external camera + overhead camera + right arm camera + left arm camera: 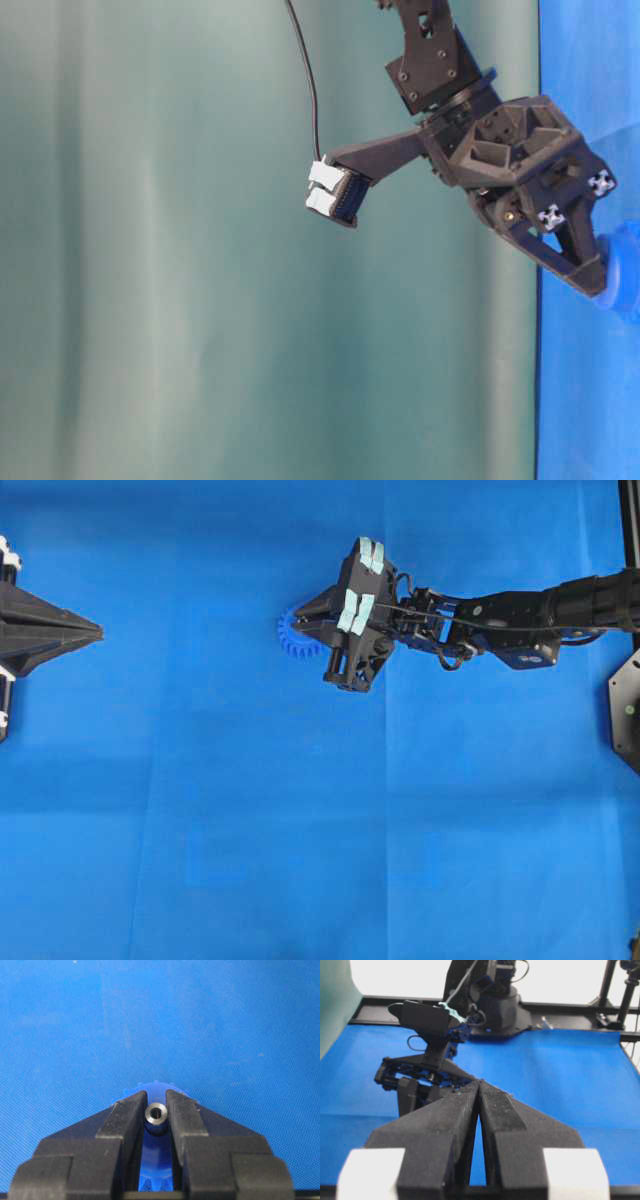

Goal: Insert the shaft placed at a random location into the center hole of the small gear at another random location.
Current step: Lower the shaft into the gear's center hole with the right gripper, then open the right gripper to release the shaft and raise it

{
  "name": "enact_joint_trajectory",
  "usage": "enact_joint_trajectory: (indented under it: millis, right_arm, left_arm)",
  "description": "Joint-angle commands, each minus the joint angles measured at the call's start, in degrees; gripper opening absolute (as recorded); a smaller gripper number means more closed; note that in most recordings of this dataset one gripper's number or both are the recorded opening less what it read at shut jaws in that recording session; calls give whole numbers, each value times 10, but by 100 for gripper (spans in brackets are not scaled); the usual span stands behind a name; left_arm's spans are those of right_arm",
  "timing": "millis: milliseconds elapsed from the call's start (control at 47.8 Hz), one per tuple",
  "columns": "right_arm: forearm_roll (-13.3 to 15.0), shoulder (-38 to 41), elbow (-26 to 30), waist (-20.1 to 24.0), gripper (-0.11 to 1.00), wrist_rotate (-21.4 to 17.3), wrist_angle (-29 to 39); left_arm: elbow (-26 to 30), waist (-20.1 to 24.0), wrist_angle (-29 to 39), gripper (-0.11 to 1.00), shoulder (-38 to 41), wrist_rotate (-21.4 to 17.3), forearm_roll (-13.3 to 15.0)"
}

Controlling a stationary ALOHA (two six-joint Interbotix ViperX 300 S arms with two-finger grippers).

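R pincer (156, 1110) is clamped on the shaft (156, 1113): in the right wrist view the small silvery pin sits upright between the two black fingers (122, 1120), its round end face toward the camera, w/ a dark bore in the middle. Directly under it is the small gear (155, 1091), bright blue; its teeth peek out past the fingertips and more blue shows in the gap below the pin. The center hole is covered by the pin and fingers, so can't tell whether the pin tip is in it or just above it.

In the overhead view the R arm reaches in from the right edge, and the gear (296, 638) shows at the pincer's (300, 620) left tip, approx half hidden, on the blue cloth of the counter (300, 830). Table-level view: pincer (598, 278) tips down at the blue gear (625, 270).

L pincer (479, 1091) is together, fingers meeting at the tips, holding nothing; it's at the left edge overhead (98, 632), well apart from the gear.
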State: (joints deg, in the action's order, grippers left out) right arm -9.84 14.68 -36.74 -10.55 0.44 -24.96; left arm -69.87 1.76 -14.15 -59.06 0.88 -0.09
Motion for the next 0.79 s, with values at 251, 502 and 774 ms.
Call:
enact_joint_trajectory:
  millis: [251, 502, 774]
  right_arm:
    - [3, -7, 4, 7, 4, 4, -4]
    - [0, -8, 6, 7, 45, 3, -4]
    - [0, -26, 4, 15, 79, 2, 0]
  left_arm:
    - [8, 1, -5, 1, 3, 1, 0]
    - [8, 1, -4, 1, 3, 1, 0]
    - [8, 2, -5, 1, 3, 1, 0]
